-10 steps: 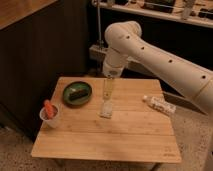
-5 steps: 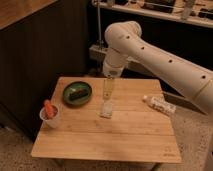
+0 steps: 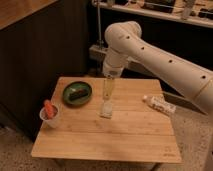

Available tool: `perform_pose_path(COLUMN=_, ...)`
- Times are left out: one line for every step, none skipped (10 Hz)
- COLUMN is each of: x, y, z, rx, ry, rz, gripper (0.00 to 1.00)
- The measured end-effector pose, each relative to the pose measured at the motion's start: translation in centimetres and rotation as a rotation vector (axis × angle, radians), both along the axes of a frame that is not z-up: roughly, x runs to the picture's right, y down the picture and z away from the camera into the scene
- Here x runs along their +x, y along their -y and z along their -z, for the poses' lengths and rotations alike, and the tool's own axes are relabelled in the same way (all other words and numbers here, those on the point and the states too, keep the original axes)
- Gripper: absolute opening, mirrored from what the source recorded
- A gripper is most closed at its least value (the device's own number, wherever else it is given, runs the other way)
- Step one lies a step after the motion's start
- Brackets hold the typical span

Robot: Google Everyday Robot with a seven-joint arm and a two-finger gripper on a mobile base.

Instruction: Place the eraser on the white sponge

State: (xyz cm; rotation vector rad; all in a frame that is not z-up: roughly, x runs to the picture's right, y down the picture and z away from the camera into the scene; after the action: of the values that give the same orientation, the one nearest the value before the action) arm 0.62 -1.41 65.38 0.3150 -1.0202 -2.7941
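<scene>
The eraser point(image 3: 77, 93), a small dark oblong block, lies inside the green bowl point(image 3: 76, 86) at the table's left back. The white sponge point(image 3: 106, 109), a small flat pale pad, lies near the middle of the wooden table point(image 3: 105, 135). My gripper point(image 3: 107, 98) hangs straight down from the white arm, directly above the sponge and well up from it. It is well to the right of the bowl and the eraser.
A white cup point(image 3: 50, 117) holding an orange carrot-like thing point(image 3: 48, 107) stands at the table's left edge. A white tube with coloured marks point(image 3: 159, 104) lies at the right edge. Dark cabinets stand behind and to the left.
</scene>
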Motion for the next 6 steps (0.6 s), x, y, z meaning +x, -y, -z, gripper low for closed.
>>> perform_pose_path(x=-0.3, y=-0.9, z=0.0, rx=-0.02, ry=0.006, rz=-0.005, gripper=0.8)
perform_pose_path(x=-0.4, y=-1.3, z=0.1, rx=-0.027, ry=0.007, rz=-0.008, gripper=0.8)
perform_pose_path(x=-0.4, y=-1.4, z=0.2, rx=-0.028, ry=0.009, rz=-0.009, gripper=0.8)
perform_pose_path(x=-0.4, y=-1.5, z=0.3, rx=-0.03, ry=0.01, rz=-0.009, gripper=0.8)
perform_pose_path(x=-0.5, y=-1.8, z=0.4, rx=-0.039, ry=0.015, rz=-0.007, gripper=0.8)
perform_pose_path(x=-0.6, y=-2.4, z=0.4, rx=-0.049, ry=0.02, rz=-0.005, gripper=0.8)
